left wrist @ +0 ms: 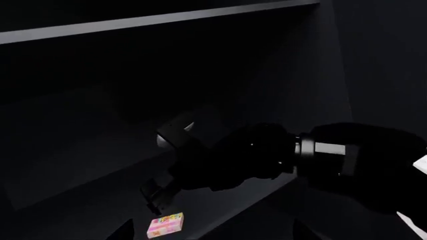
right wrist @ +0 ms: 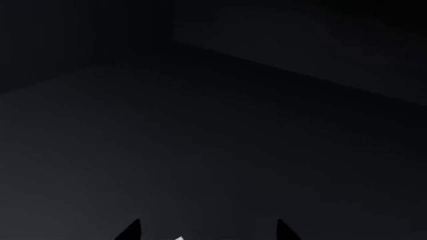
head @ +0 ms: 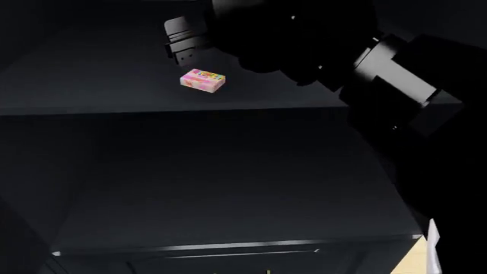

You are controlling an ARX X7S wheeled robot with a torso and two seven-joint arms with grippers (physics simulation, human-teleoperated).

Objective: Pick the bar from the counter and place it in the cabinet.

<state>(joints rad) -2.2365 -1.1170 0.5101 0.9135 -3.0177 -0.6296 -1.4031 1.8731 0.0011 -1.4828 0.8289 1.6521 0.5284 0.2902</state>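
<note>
The bar (head: 202,80), a pink packet printed with multicoloured candies, lies flat on a dark shelf (head: 114,85) inside the cabinet (head: 228,171), a short way back from the shelf's front edge and clear of anything else. In the head view the right pincer (head: 179,47) hangs just behind and above the bar, apart from it, its two dark fingers spread wide with nothing between them; the black right arm (head: 388,68) reaches in over the shelf from the right-hand front corner. The left wrist view shows the same scene from the side: the bar (left wrist: 165,225) rests on the shelf near its front lip, and the right pincer (left wrist: 155,197) is poised just over it, fingertips pointing down toward the packet without touching it. A higher shelf board (left wrist: 160,20) crosses the recess above. Two dark finger tips of the left pincer (left wrist: 210,231) show at the border of that view, set wide apart and empty. The right wrist view takes in little beyond the dim interior panels of the cabinet (right wrist: 213,125); its own finger tips (right wrist: 131,231) stand apart there, and a small pale sliver between them is possibly the bar's edge, though the gloom makes that hard to confirm. A strip of pale wood floor (head: 411,260) shows at the cabinet's foot.
</note>
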